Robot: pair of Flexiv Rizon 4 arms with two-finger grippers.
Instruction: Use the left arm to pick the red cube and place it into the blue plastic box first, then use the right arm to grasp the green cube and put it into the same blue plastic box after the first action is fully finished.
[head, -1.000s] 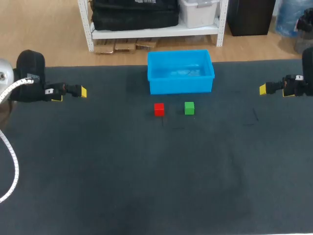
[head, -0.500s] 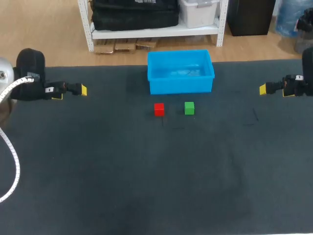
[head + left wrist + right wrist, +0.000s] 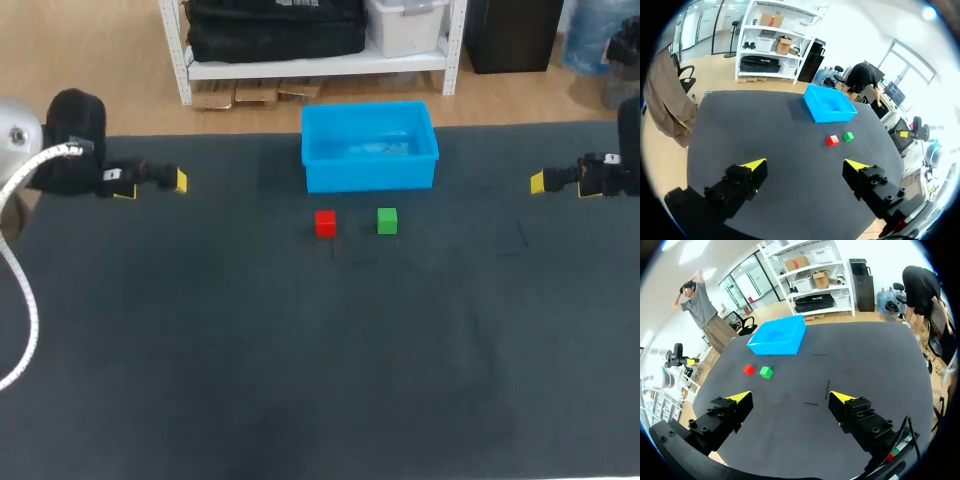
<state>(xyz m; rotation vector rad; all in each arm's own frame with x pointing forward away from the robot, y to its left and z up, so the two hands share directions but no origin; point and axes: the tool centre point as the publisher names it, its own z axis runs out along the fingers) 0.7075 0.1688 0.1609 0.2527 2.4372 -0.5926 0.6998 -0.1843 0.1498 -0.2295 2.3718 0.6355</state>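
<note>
The red cube (image 3: 325,223) and the green cube (image 3: 387,221) sit side by side on the dark mat, just in front of the blue plastic box (image 3: 369,147). My left gripper (image 3: 150,182) hangs open above the mat's far left, well away from the cubes. My right gripper (image 3: 560,182) hangs open at the far right. In the left wrist view the open gripper (image 3: 805,167) has the red cube (image 3: 832,141), green cube (image 3: 848,136) and box (image 3: 830,104) far ahead. In the right wrist view the open gripper (image 3: 790,400) faces the green cube (image 3: 766,372), red cube (image 3: 748,370) and box (image 3: 778,336).
The dark mat (image 3: 320,360) covers the whole table. A white cable (image 3: 25,300) loops down from my left arm along the left edge.
My left arm has shifted slightly to the right and back toward the far edge. The right arm and both cubes have stayed put.
</note>
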